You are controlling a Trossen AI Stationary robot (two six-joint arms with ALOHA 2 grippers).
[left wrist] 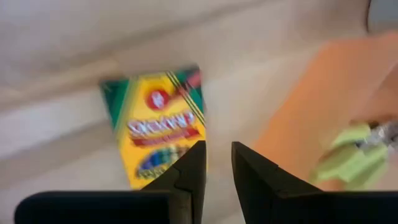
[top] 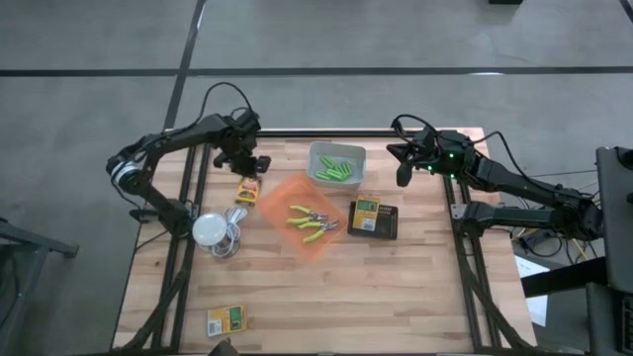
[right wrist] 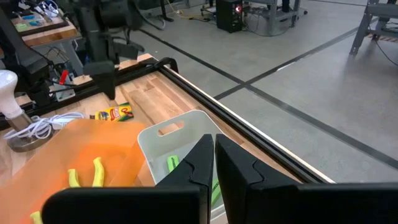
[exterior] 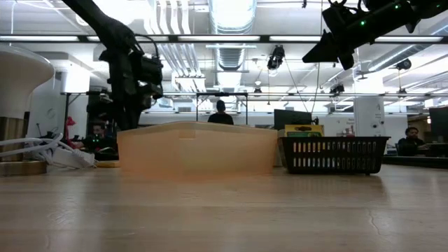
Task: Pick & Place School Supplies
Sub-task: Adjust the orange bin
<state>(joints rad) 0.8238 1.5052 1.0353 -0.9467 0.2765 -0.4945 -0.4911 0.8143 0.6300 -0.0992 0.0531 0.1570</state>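
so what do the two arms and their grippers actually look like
Both arms are dark, near black, built of slim jointed links with black cables looping off them. The left gripper and the right gripper each end in two flat, angular black fingers. The right arm carries small green lights near its wrist.

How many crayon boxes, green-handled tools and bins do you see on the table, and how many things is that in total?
Crayon boxes: 3
Green-handled tools: 2
Bins: 3, namely orange bin, grey bin, black basket
Total: 8
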